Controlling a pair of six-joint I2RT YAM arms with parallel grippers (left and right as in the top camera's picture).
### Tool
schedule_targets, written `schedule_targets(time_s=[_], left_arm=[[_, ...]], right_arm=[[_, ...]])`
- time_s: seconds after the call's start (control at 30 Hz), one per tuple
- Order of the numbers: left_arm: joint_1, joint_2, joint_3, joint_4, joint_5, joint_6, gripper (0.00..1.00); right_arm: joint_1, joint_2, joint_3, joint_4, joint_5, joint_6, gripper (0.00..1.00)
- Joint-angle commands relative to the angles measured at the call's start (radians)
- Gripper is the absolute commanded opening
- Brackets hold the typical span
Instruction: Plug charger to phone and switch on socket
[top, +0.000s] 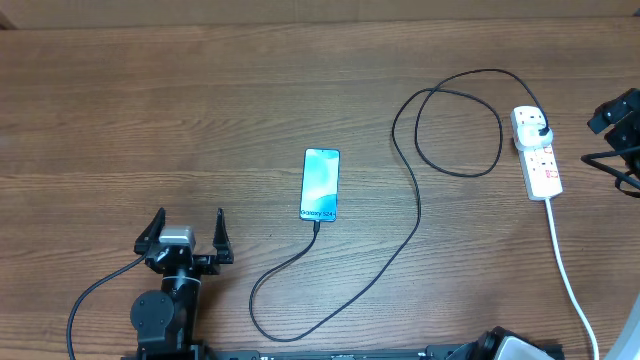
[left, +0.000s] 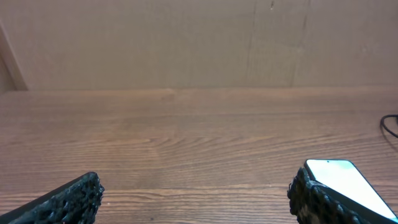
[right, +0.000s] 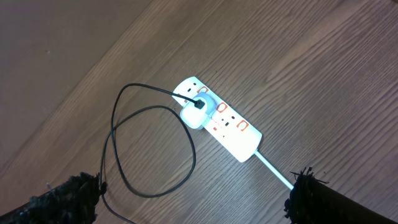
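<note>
Left arm (top: 165, 310) low at seven o'clock, left fingers (top: 155, 228) splayed, empty; right arm (top: 620, 115) above white red-switched power strip (top: 541, 168), three o'clock, right fingers (right: 68, 199) released.

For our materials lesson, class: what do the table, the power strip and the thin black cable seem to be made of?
The table looks like wood or wood-look laminate, matte, with brown grain lines running across it. The power strip looks like hard white plastic, smooth and faintly shiny. The cable probably has a rubbery plastic sheath, black and dull; it lies in loose loops, so it bends easily.
</note>
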Motion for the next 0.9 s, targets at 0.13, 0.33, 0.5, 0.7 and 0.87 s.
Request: schedule_targets(time_s=[0.13, 0.33, 0.5, 0.7, 0.87], left_arm=[[0.007, -0.012, -0.004, 0.000, 0.014, -0.003, 1.00], [0.004, -0.011, -0.004, 0.000, 0.014, -0.003, 0.99], [0.004, -0.011, -0.004, 0.000, 0.014, -0.003, 1.00], [0.004, -0.011, -0.004, 0.000, 0.014, -0.003, 1.00], [0.004, -0.011, -0.004, 0.000, 0.014, -0.003, 0.99]], right_arm=[[0.003, -0.001, 0.004, 0.005, 0.010, 0.005, 1.00], [0.003, -0.001, 0.004, 0.005, 0.010, 0.005, 1.00], [0.003, -0.001, 0.004, 0.005, 0.010, 0.005, 1.00], [0.003, -0.001, 0.004, 0.005, 0.010, 0.005, 1.00], [0.003, -0.001, 0.004, 0.005, 0.010, 0.005, 1.00]])
